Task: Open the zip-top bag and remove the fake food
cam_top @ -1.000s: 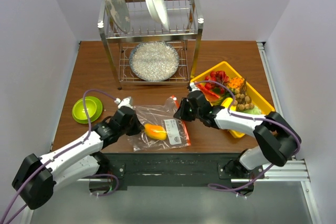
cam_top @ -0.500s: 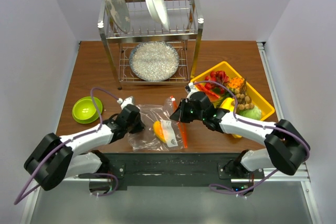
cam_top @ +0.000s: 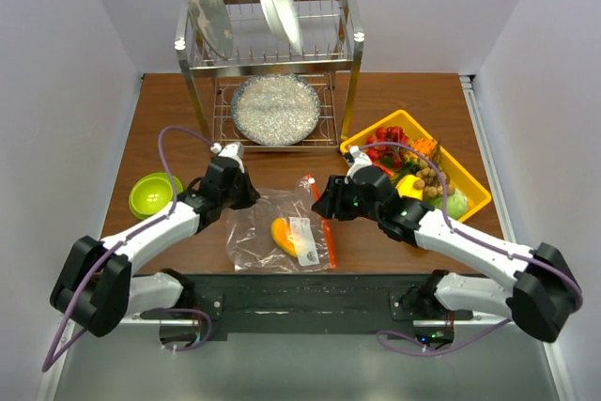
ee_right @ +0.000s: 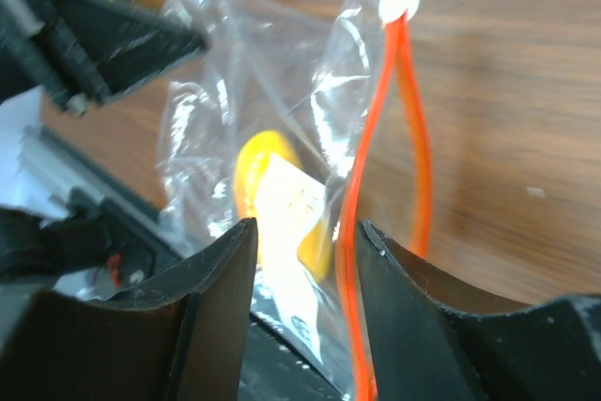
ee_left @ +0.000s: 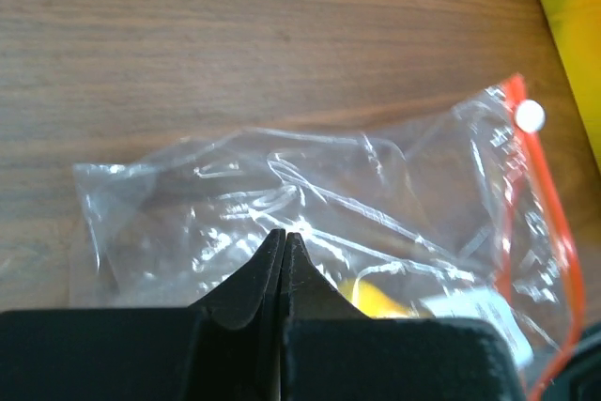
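Note:
The zip-top bag (cam_top: pixel 263 237) lies crinkled at the table's near middle, its orange zipper strip (cam_top: pixel 329 239) on the right, parted into a loop in the right wrist view (ee_right: pixel 376 166). A yellow-orange mango (cam_top: pixel 280 231) lies inside behind the white label (cam_top: pixel 302 236); it also shows in the right wrist view (ee_right: pixel 249 176). My left gripper (cam_top: pixel 246 198) is shut, just above the bag's far left part. My right gripper (cam_top: pixel 325 208) is open, its jaws either side of the zipper strip near the bag's mouth (ee_right: pixel 305 232). Red chillies (cam_top: pixel 383 146), brown balls (cam_top: pixel 432 179) and a yellow pepper (cam_top: pixel 408 185) lie in the yellow tray.
The yellow tray (cam_top: pixel 474 190) sits at the right with a pale green cabbage (cam_top: pixel 456 203) in it. A green bowl (cam_top: pixel 153 194) sits at the left. A metal dish rack (cam_top: pixel 272 63) with plates and a pan (cam_top: pixel 275 108) stands at the back.
My left gripper has moved away from the near edge, leaving the bag's left part where it lay. The mango has stayed about where it was. My right gripper has stayed at the zipper.

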`<state>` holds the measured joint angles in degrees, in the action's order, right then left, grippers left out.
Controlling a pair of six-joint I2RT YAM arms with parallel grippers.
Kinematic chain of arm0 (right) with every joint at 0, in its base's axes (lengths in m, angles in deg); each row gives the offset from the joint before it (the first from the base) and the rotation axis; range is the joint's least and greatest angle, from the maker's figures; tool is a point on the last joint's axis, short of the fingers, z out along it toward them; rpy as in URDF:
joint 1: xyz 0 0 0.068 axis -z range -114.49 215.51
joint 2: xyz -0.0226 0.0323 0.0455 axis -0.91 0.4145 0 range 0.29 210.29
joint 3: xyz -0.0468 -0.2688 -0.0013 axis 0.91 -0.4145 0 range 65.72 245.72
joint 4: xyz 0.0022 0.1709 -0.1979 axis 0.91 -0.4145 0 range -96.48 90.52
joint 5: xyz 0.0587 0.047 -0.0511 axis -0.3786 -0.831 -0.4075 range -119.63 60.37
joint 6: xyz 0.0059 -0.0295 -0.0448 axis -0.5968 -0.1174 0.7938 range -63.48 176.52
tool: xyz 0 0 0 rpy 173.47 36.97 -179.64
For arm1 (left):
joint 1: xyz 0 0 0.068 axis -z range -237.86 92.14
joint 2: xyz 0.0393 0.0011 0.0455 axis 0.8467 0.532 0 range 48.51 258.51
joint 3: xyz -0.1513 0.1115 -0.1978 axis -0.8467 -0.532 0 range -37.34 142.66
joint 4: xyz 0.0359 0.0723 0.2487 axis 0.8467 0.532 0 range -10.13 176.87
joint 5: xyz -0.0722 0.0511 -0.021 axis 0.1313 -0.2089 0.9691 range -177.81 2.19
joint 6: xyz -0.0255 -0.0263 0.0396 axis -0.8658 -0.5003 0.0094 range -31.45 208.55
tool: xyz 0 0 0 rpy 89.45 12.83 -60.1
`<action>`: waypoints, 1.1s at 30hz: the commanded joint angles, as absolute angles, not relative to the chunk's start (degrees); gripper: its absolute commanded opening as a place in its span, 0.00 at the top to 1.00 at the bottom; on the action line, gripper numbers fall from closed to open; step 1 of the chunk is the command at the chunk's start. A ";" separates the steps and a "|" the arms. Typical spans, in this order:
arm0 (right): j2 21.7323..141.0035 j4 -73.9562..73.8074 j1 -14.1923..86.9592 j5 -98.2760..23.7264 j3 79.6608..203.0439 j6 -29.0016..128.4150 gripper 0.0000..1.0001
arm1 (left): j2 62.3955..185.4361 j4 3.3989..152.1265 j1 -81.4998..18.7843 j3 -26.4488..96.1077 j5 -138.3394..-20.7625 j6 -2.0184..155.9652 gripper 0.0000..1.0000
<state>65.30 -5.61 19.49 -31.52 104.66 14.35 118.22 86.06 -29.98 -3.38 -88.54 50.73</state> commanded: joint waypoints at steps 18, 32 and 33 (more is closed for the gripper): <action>76.74 3.76 21.74 -34.11 103.96 17.07 0.83 | 99.22 93.58 -13.39 -13.95 -85.79 36.17 1.00; 80.53 16.96 20.42 -42.29 97.54 12.40 0.83 | 107.57 82.60 -13.30 -18.18 -83.68 36.08 1.00; 80.44 16.96 20.16 -42.12 97.36 12.49 0.83 | 108.88 82.16 -13.30 -18.01 -83.86 36.17 1.00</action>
